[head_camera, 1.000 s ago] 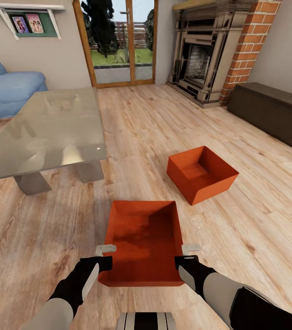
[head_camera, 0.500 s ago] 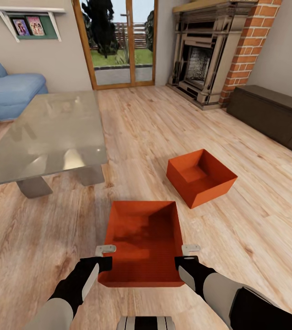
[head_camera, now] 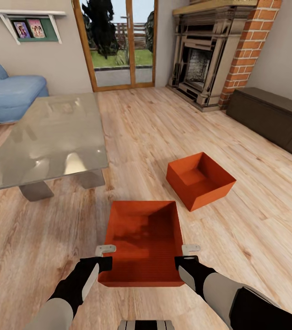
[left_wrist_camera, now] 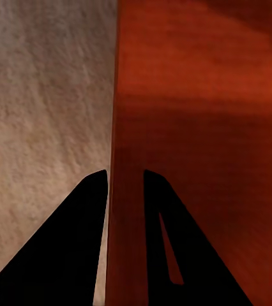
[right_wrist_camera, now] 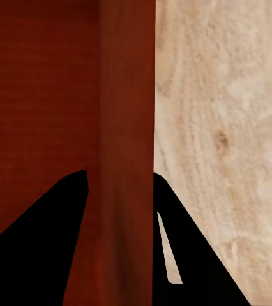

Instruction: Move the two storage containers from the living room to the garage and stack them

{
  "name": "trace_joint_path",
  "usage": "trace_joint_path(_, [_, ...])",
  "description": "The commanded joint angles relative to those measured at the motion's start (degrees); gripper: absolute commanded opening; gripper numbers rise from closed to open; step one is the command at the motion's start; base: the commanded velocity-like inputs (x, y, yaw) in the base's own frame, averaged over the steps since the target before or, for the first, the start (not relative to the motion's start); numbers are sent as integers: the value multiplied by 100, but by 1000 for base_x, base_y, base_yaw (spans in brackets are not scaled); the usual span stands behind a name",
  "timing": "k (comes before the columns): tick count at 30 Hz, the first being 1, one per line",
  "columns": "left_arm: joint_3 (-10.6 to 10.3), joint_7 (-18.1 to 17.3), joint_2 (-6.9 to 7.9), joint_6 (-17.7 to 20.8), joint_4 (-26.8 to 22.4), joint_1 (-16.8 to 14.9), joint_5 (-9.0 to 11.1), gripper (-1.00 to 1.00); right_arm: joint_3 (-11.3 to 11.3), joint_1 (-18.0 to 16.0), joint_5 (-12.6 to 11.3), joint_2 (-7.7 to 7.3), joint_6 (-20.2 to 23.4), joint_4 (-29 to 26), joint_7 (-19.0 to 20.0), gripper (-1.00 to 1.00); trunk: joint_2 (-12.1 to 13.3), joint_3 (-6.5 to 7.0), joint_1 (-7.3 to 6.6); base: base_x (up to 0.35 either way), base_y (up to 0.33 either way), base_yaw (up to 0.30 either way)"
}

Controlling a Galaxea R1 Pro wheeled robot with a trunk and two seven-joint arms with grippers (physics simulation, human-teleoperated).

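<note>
The left gripper (head_camera: 105, 251) and right gripper (head_camera: 191, 250) are each clamped on a side wall of the near bin (head_camera: 143, 240), carried between them. The second bin (head_camera: 200, 179) is left on the wood floor (head_camera: 265, 215), ahead and rightward, nearer the right arm.

A: Any readable text in the head view?

B: None. Two framed pictures (head_camera: 29, 29) on the wall shelf (head_camera: 22, 13) at 11 o'clock show colour patches, too small to make out any lettering.

A: Containers?

B: Near storage container (head_camera: 141, 238) has plain ribbed orange-red walls, no label. Far storage container (head_camera: 200, 180) at 1 o'clock is just as plain.

A: Wrist views?

B: Orange wall and wood grain. No marks, numbers or brands.

A: Fireplace, cabinet?

B: Fireplace (head_camera: 205, 55) and dark cabinet (head_camera: 274, 114) carry no signs.
</note>
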Motion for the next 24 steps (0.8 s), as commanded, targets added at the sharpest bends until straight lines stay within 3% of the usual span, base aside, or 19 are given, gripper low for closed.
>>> trace_joint_path(1, [23,57,3,42,-4,1,-79,-100,-42,-5,87,-22,34,-10,-31,-100,40,15,-23,0,0,0])
trace_joint_path(24, [25,57,-5,32,-4,1,-79,-100,-41,-4,103,-22,34,-10,-40,-100,962,427,-529,0,0,0])
